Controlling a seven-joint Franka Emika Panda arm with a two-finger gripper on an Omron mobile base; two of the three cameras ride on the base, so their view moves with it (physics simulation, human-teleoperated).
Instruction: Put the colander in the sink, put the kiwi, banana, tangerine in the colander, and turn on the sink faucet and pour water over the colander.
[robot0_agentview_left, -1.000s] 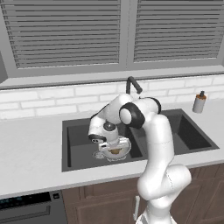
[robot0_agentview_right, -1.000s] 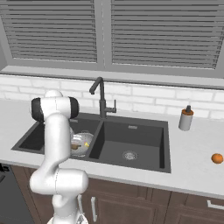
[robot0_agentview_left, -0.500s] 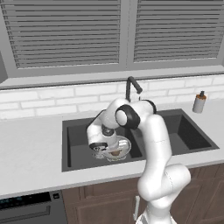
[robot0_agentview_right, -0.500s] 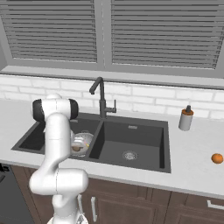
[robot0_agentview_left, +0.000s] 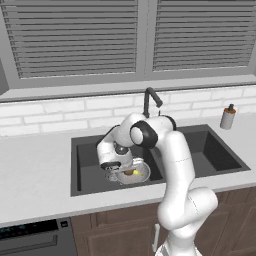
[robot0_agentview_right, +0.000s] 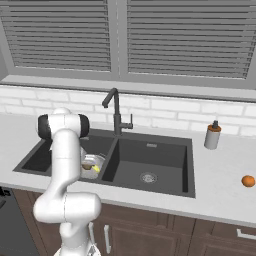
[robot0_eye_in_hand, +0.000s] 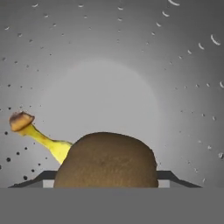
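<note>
Gripper (robot0_agentview_left: 119, 170) low in shiny perforated metal colander (robot0_agentview_left: 141, 176), jaws parted around small brown oval kiwi (robot0_eye_in_hand: 107, 161); grip or release indistinguishable. Yellow banana (robot0_eye_in_hand: 43, 138) just beyond kiwi, stem pointing away left in hand view.

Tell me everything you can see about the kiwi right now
The kiwi is a brown, fuzzy-looking oval fruit, whole and unpeeled, seen close up in the hand view. It sits low inside the perforated silver colander, with the banana beside or behind it, its stem poking out. From the left base view it shows as a small brown patch in the colander, in the sink basin. Whether the gripper grips it cannot be told.
</note>
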